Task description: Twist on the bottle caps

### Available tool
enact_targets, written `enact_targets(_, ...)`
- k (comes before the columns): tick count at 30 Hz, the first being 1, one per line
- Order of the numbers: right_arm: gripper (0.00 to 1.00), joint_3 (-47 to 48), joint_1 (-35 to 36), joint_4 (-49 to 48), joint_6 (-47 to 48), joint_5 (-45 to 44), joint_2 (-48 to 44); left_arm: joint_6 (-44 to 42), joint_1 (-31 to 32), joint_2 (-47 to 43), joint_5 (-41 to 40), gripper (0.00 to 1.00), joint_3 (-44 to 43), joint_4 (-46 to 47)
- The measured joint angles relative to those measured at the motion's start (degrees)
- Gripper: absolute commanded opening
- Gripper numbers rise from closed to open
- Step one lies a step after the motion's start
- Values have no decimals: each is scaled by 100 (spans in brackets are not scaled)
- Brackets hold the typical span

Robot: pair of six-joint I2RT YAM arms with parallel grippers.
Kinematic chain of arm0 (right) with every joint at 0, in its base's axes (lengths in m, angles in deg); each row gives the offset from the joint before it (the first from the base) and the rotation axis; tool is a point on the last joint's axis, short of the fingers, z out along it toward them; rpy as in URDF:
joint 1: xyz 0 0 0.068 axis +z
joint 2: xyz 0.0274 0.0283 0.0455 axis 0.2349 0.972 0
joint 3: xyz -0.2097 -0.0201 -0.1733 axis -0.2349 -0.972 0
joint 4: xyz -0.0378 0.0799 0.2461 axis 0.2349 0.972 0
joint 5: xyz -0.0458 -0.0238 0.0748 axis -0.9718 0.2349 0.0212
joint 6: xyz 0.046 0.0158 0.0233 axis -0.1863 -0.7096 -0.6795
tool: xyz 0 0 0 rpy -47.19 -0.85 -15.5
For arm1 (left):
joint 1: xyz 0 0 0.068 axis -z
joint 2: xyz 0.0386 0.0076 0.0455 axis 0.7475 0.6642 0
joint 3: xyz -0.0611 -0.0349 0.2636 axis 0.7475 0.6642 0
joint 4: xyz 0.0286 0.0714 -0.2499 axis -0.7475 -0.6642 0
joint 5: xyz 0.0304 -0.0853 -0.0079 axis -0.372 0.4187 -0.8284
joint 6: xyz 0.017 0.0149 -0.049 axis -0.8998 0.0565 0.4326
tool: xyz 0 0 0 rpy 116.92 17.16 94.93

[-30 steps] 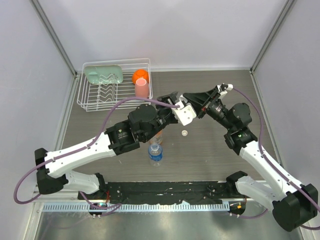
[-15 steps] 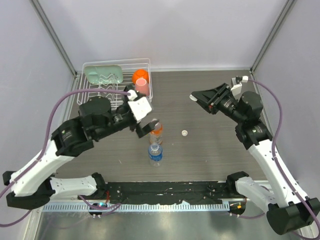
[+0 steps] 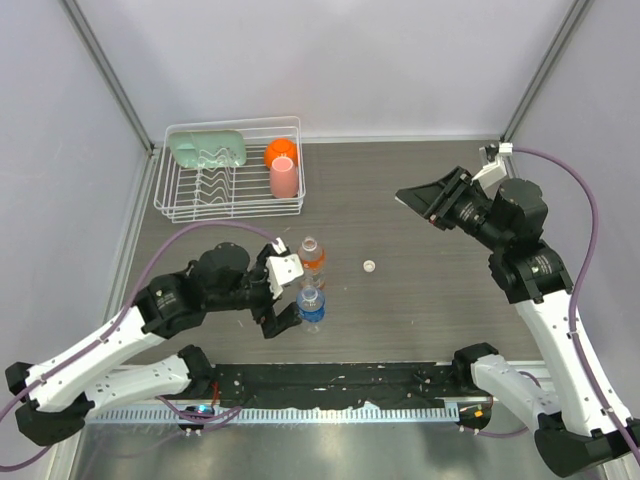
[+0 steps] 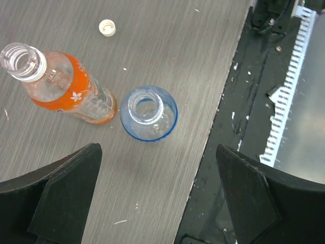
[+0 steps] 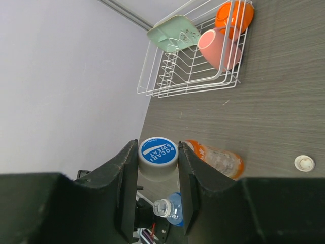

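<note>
Left gripper, jaws apart, is pulling near over the blue-label bottle; right gripper is retreating right, clamped on a cap, capping unstarted.

Two bottles, two caps, two cups, one dish rack, one green plate.

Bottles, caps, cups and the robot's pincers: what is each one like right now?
orange bottle: standing, no cap.
blue bottle: standing, no cap.
white cap: loose on the table.
blue cap: pinched in the right pincer.
right pincer: shut on the blue cap.
left pincer: open wide, holding nothing.
pink cup: in the wire rack.
orange cup: in the wire rack.
</note>
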Motion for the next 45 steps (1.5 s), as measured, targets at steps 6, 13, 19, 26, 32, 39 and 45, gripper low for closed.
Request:
enact_targets(6,6,0,0,168,168,-83,-85,343,0,24,-341,97,411,844)
enact_targets(13,5,0,0,219,225,-111,-199,507,-4,382,-354,89,538,1384)
enact_targets(19,6,0,0,238,234,-114,-254,568,-4,723,-345,73,540,1469)
enact_targets(26,5,0,0,302,315,-151,-448,669,-11,837,-297,49,638,1532)
enact_targets(32,5,0,0,341,350,-170,-555,778,-22,914,-286,26,708,1714)
enact_targets(39,5,63,0,619,428,-219,-581,509,-22,1663,-118,0,-103,1099)
enact_targets(45,5,433,0,929,625,-474,-535,-35,518,3751,-448,0,-2409,-551)
